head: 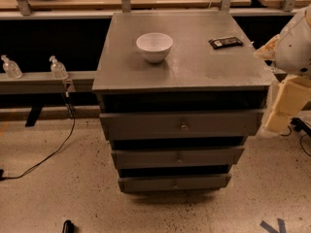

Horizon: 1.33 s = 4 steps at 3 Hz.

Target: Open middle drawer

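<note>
The gripper (286, 106) hangs just right of the cabinet (194, 67); it is fully open. The middle drawer (146, 158) looks rigid and fairly heavy, best pulled by its small, likely slippery knob (179, 156).

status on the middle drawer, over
Gripper at cabinet's right side, away from the handles. Middle drawer knob untouched. Bowl and dark packet on top, not in the way.
</note>
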Available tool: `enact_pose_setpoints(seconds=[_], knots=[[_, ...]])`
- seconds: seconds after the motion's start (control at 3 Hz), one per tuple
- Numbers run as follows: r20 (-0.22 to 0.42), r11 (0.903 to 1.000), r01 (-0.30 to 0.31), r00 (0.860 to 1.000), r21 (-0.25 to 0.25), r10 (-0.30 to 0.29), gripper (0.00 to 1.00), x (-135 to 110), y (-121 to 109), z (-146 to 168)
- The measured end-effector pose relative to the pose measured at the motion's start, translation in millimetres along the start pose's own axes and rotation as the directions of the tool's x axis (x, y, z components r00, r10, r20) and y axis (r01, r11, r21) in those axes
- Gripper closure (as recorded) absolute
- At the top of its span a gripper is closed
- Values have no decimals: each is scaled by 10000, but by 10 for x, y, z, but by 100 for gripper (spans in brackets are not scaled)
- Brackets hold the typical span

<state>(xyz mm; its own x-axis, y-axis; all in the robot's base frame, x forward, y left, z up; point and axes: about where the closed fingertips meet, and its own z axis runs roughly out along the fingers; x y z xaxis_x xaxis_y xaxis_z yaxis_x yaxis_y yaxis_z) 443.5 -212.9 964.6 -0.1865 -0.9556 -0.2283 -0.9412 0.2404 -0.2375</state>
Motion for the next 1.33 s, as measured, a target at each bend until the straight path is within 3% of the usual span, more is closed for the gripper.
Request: enact_pose_setpoints(seconds=[0.33,0.67,1.0,1.33], knots=[[786,9975,659,9949,-273,-636,0,-107,95,380],[1389,9943,1037,9853,-227,-996,0,-425,407,1149],[850,9939,1076,9908,-230,-1053,0,-626,635,1754],[697,9968,751,9949,-267,-730,0,-565,686,1823]])
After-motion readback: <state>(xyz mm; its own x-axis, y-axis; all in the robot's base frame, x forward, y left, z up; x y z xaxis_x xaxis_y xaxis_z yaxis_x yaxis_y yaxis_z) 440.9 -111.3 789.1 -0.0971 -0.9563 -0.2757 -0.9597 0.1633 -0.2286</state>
